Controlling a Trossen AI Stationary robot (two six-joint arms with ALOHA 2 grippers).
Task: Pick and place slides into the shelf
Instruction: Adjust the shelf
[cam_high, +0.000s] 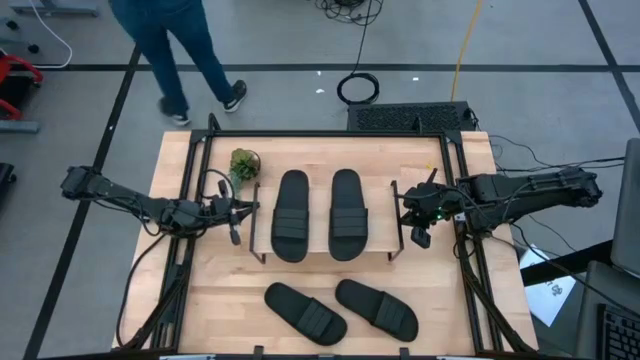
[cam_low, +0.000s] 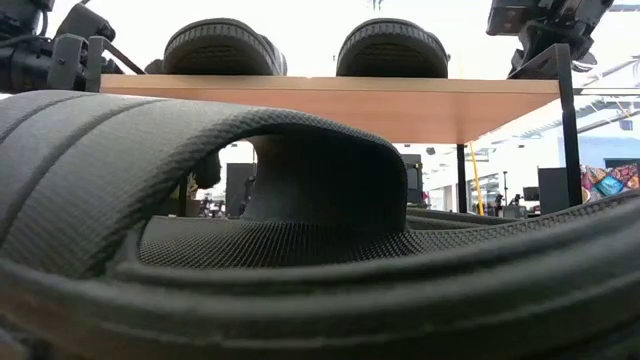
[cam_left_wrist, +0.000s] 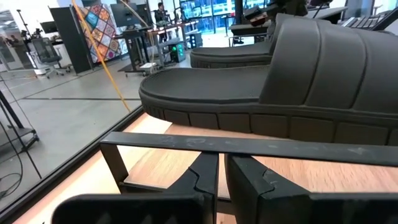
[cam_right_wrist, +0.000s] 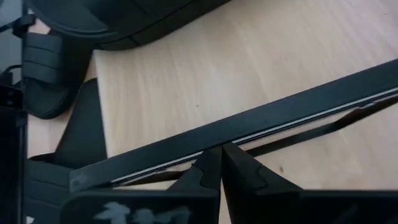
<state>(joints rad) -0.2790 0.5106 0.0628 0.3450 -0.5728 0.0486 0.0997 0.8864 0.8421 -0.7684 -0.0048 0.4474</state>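
Observation:
Two black slides (cam_high: 290, 215) (cam_high: 347, 213) lie side by side on the plank top of the shelf (cam_high: 318, 215), soles down. In the low view their ends (cam_low: 225, 48) (cam_low: 392, 48) show above the plank (cam_low: 330, 95). Two more slides (cam_high: 305, 313) (cam_high: 376, 308) rest on the table near its near edge, and one of them (cam_low: 300, 250) fills the low view. My left gripper (cam_high: 240, 212) (cam_left_wrist: 222, 180) is shut just outside the shelf's left wire frame (cam_left_wrist: 186, 143). My right gripper (cam_high: 408, 212) (cam_right_wrist: 221, 165) is shut just outside the right wire frame (cam_right_wrist: 261, 121).
A small potted plant (cam_high: 243, 163) stands on the table by the shelf's far left corner. A person's legs (cam_high: 180, 50) show on the floor beyond the far edge. Black rails (cam_high: 185, 250) (cam_high: 470, 270) run along the table's left and right sides. Bare wood (cam_high: 320, 272) lies between shelf and near slides.

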